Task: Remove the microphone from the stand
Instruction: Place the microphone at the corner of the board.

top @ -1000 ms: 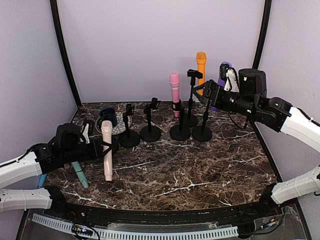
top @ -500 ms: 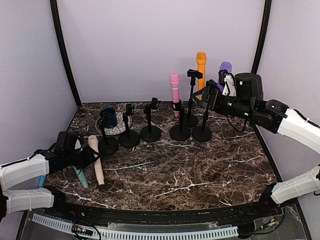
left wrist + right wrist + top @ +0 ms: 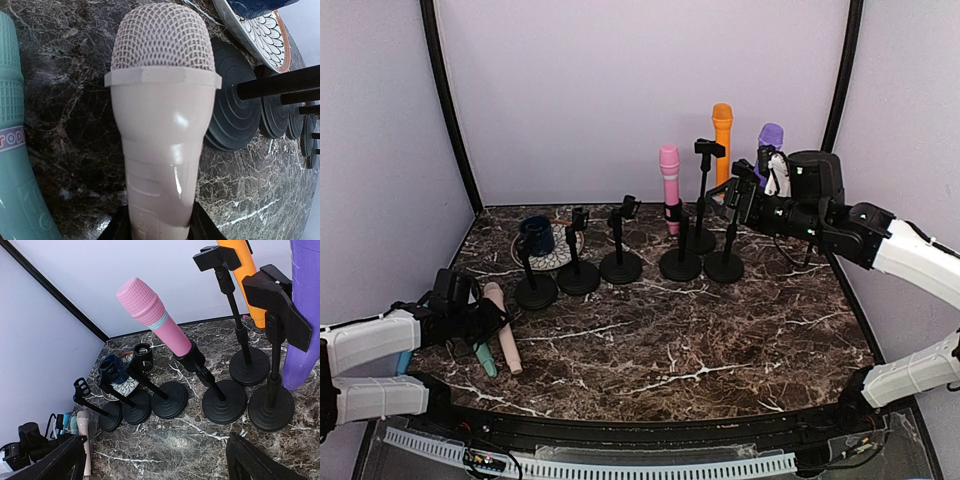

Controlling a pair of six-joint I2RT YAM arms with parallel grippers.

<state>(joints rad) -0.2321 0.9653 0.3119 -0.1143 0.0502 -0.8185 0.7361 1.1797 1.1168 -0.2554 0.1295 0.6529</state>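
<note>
My left gripper is shut on the handle of a cream microphone, which lies low over the marble at the near left, head pointing away from me. In the left wrist view the cream microphone fills the frame, gripped between the jaws of the left gripper. A pink microphone sits in a stand; orange and purple microphones stand behind. My right gripper hangs open by the tall stands, nothing between its fingers.
A teal microphone lies right beside the cream one. Three short empty stands line the back left, next to a patterned plate with a dark blue cup. Two taller empty stands are near the right gripper.
The left gripper has carried the cream microphone down and to the left, from raised by the short stands to low beside the teal one. The right arm shifted only slightly.
</note>
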